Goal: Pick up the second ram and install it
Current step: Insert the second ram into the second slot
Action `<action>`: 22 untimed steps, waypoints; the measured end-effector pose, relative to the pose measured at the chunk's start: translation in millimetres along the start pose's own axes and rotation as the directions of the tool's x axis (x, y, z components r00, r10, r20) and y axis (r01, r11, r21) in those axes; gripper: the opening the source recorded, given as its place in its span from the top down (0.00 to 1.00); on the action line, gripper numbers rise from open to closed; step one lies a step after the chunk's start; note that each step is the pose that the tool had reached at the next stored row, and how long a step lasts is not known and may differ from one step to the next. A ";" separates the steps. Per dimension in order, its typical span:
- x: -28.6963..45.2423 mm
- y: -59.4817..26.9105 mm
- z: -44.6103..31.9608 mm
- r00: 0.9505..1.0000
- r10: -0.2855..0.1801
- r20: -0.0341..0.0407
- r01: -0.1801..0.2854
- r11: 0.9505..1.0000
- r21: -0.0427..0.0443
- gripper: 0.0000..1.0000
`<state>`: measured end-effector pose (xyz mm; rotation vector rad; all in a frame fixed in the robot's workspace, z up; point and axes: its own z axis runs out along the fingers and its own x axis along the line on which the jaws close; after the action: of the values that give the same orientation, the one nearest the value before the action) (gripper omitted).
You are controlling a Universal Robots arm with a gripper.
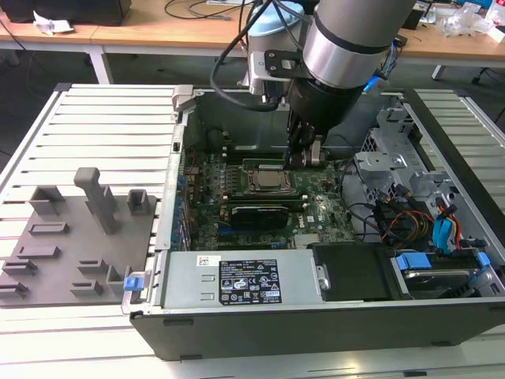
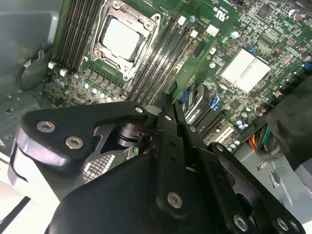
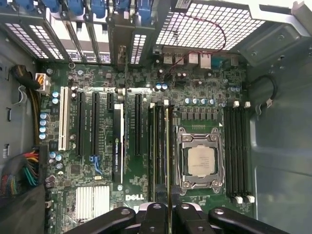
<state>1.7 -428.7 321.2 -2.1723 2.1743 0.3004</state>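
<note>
Standing at the slatted worktop [image 1: 102,126], I see the grey fixture tray [image 1: 71,237], then the open computer case [image 1: 316,316]; inside, the gripper [image 3: 168,214] has its fingers [image 3: 153,219] clamped on the second ram [image 3: 169,146], held edge-down over the slots [image 3: 158,146] beside the processor [image 3: 201,161].

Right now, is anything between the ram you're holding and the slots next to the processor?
Nothing visible. In the first wrist view the second ram sits edge-on in the gripper, lined up along the slots beside the processor. No cable or part crosses them. Whether it is seated cannot be told.
</note>
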 end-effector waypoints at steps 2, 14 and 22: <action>0.4 -0.2 2.2 1.000 0.000 0.000 0.000 1.000 0.000 0.87; 3.2 -1.8 18.1 1.000 0.000 0.000 0.000 1.000 0.000 0.87; 5.4 -3.1 30.3 1.000 0.000 0.000 0.000 1.000 0.000 0.87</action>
<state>1.7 -428.7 290.2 -2.1723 2.1743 0.3004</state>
